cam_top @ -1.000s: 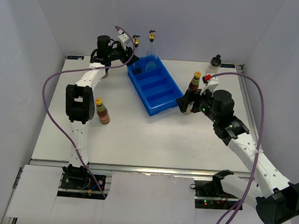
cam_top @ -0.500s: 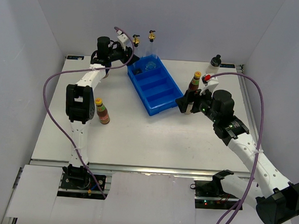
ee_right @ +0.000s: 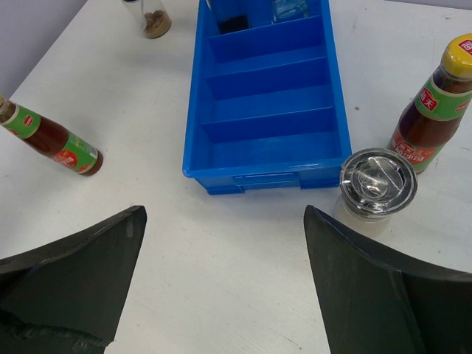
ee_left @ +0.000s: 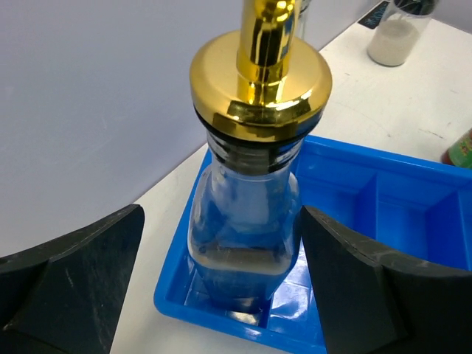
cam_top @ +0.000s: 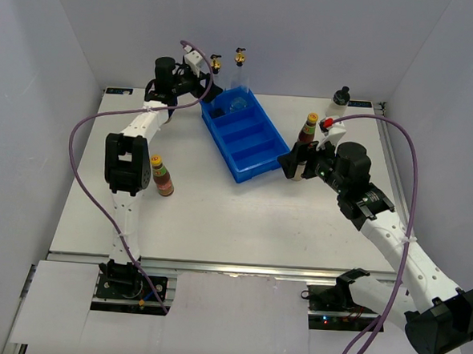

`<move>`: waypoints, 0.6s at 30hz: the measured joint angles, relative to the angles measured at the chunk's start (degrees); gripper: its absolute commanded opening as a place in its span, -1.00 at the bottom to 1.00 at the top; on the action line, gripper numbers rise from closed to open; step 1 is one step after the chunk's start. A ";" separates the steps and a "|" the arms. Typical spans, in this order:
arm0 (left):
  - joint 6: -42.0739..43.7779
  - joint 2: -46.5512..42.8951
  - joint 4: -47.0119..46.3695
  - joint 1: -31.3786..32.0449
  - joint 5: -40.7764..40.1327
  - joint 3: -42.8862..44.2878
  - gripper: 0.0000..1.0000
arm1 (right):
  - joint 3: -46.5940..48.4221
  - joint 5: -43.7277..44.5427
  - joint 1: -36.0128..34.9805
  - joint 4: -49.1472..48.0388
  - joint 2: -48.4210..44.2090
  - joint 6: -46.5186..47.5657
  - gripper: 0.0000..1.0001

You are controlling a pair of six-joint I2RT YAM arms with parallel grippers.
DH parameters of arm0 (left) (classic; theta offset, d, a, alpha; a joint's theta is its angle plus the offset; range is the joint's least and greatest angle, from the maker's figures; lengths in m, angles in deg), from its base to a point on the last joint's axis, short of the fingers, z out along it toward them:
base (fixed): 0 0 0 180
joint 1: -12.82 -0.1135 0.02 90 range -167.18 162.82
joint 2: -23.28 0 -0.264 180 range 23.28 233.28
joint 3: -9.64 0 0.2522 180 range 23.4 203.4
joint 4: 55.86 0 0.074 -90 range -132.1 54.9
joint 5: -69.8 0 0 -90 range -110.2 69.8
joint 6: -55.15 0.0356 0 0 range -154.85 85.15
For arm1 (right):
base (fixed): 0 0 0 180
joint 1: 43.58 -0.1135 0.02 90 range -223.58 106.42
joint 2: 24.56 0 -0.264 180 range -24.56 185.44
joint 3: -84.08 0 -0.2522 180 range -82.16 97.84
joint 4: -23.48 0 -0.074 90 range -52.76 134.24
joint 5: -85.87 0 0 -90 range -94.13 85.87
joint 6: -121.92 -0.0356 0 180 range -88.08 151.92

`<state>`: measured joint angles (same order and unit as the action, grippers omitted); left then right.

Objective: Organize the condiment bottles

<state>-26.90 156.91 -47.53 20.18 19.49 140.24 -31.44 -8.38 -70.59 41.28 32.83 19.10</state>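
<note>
A clear bottle with a gold spout [ee_left: 254,199] stands in the end compartment of the blue tray [ee_left: 346,206]. My left gripper [ee_left: 221,221] is open around it, the left finger well clear and the right finger close beside the glass. From above, that bottle [cam_top: 216,64] and a second clear bottle [cam_top: 240,58] stand at the tray's far end [cam_top: 252,150], by the left gripper [cam_top: 208,90]. One red sauce bottle [cam_top: 162,176] stands left of the tray and another [cam_top: 308,128] to its right. My right gripper [ee_right: 225,210] hangs open and empty over the table.
A shiny-lidded jar [ee_right: 377,181] stands beside the right sauce bottle [ee_right: 431,107], just off the tray's near corner [ee_right: 258,110]. A white-filled jar [cam_top: 340,98] is at the back right and a brown-filled jar [ee_right: 151,16] at the back left. Walls enclose the table.
</note>
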 measured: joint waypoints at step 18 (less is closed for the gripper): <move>-7.67 -15.13 3.74 0.21 -16.11 -7.96 0.96 | 0.00 -0.06 -0.02 1.83 -2.18 0.07 0.85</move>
<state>-34.57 141.77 -43.79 20.39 3.38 132.28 -31.44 -8.44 -70.60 43.11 30.65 19.17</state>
